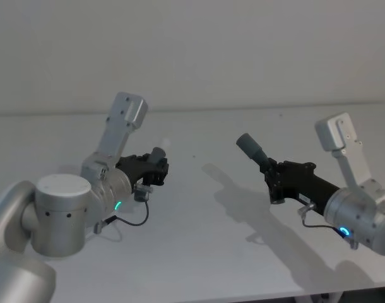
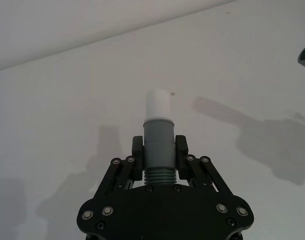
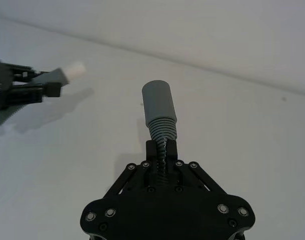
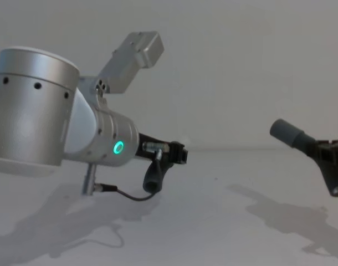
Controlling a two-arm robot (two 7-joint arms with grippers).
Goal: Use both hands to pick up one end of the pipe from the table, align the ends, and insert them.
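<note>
Both pipe pieces are held above the table. My left gripper is shut on one dark grey piece, fingers clamping it just above the ribs. Its white tip points away from the wrist. In the chest view this left gripper shows with the piece's lower end hanging below it. My right gripper is shut on the ribbed part of the other piece. The wide grey cuff of that piece points up and toward the left arm. A clear gap separates the two ends.
A thin black cable loops under the left wrist. Arm shadows fall on the bare table. A plain pale wall stands behind the far edge.
</note>
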